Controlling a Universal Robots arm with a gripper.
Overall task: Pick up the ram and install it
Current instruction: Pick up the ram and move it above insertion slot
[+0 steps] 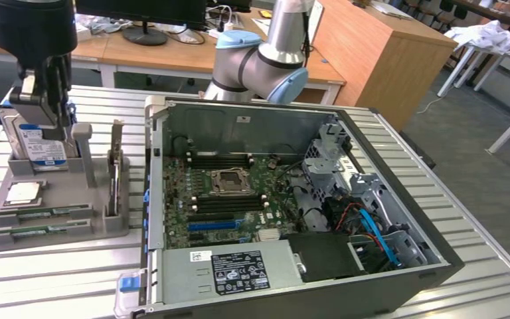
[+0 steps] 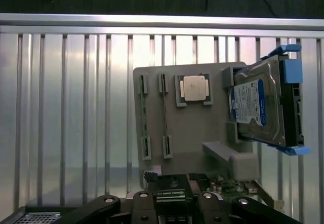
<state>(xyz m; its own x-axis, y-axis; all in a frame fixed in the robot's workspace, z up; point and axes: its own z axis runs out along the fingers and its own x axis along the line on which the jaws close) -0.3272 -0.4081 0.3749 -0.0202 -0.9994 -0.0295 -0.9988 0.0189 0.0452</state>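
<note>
In the exterior view, a grey parts tray [image 1: 104, 229] sits on the slatted metal table [image 1: 51, 279], just beside the open computer case [image 1: 432, 266] on the exterior view's left. The ram [image 1: 40, 214] stands on edge in a slot near the tray's front, and a second ram stick [image 1: 30, 232] stands parallel in the next slot forward. A square silver processor [image 1: 23, 193] rests in its own recess just behind them. Behind that, a hard drive [image 1: 35, 145] with a blue-white label stands on edge. A thin upright board [image 1: 113, 174] stands in a slot on the tray's side nearest the case. The gripper [image 1: 47, 109] hangs over the back of the tray close to the top of the drive, and whether it touches the drive cannot be told. Inside the case are the motherboard [image 1: 228, 216] with its processor socket [image 1: 229, 179], a power supply [image 1: 237, 269] and blue cables [image 1: 374, 232].

In the wrist view the tray [image 2: 202, 127] is seen from above. Both sticks appear edge-on in their slots, the ram [image 2: 164, 116] between the second ram stick [image 2: 143, 117] and the processor [image 2: 194, 88]. The hard drive [image 2: 260, 105] sits in blue brackets. The gripper [image 2: 172, 201] has its jaws part open with no ram between them.
</note>
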